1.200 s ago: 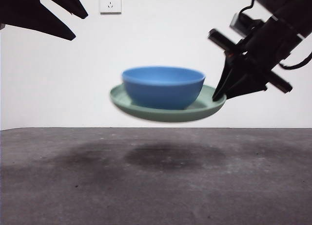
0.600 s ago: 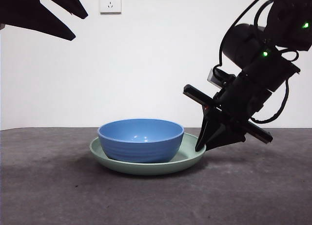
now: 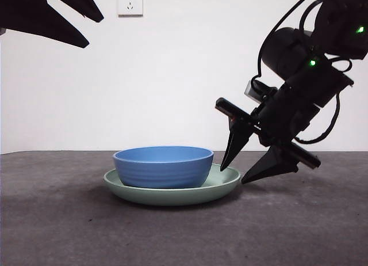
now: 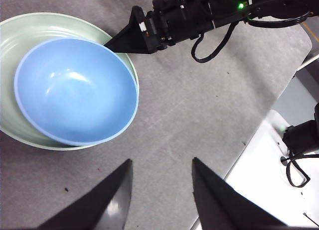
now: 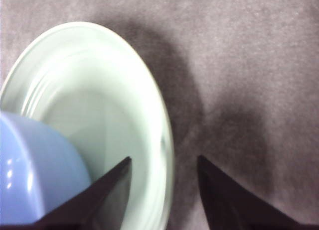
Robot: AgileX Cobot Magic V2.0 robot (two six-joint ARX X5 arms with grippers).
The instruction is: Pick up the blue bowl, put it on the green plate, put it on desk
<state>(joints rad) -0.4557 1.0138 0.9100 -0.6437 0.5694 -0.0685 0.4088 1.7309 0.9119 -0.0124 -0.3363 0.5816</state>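
Black and wedge-shaped, the right hand (image 3: 234,174) stands spread open at the right of the front view. One jaw points down over the green plate (image 3: 225,182) just inside its right rim; the other points at the counter (image 3: 287,220) just outside it. So the rim lies between the two jaws, and neither clamps it. The right wrist view confirms this: the plate's pale rim (image 5: 162,135) runs up through the gap between the jaws, with no clear contact on either side.

The blue bowl (image 3: 163,167) sits upright in the plate, and the plate rests flat on the dark grey, speckled counter at the lower middle of the front view. The left wrist view, looking down from above, shows what the level front view cannot: the bowl (image 4: 75,90) lies off-centre in the plate (image 4: 30,28), pushed toward one side so that a broad crescent of green stays bare on the other. It also shows the right hand's black tip (image 4: 119,41) at the plate's edge, close to the bowl's rim.

The left hand (image 4: 160,187) hangs high with its jaws apart and nothing between them; in the front view it shows as dark points in the upper left corner. A white wall socket (image 3: 130,2) sits on the wall at the top, left of centre.
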